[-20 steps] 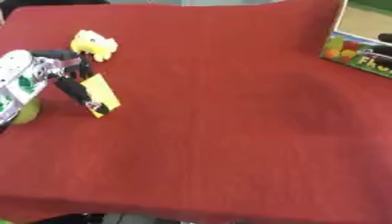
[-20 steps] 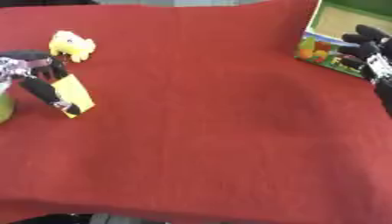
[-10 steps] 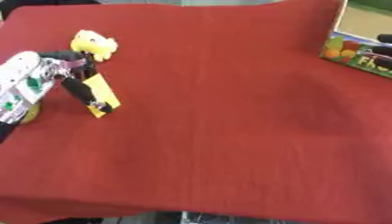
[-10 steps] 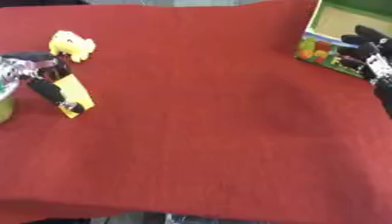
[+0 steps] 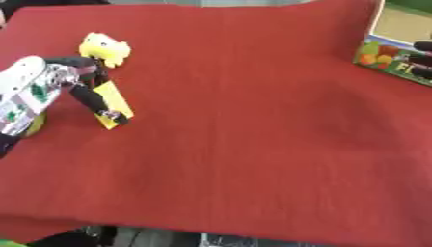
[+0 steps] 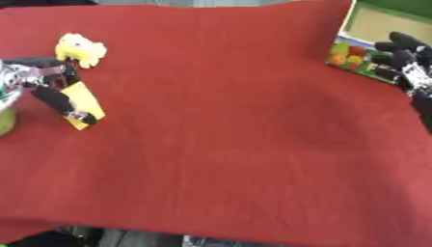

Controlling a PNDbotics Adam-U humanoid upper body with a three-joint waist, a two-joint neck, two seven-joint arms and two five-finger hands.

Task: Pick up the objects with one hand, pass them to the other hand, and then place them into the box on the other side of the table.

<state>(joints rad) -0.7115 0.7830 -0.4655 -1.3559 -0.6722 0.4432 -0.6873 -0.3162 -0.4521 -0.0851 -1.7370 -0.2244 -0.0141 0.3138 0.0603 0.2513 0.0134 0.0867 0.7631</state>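
Note:
A flat yellow block lies on the red cloth at the left. My left hand comes in from the left edge, and one straight dark finger lies along the block with its tip at the block's lower end. A yellow plush toy sits just above the hand. Partly hidden under the hand is a yellow-green round thing. The open box with a fruit print stands at the far right corner. My right hand waits in front of the box with relaxed fingers and holds nothing.
The red cloth covers the whole table. Its front edge runs along the bottom of the views, with floor showing below. Between the two hands the cloth lies flat and wide.
My left hand has shifted slightly over the yellow-green thing, with its finger still on the yellow block. The right hand and the toy have stayed in place.

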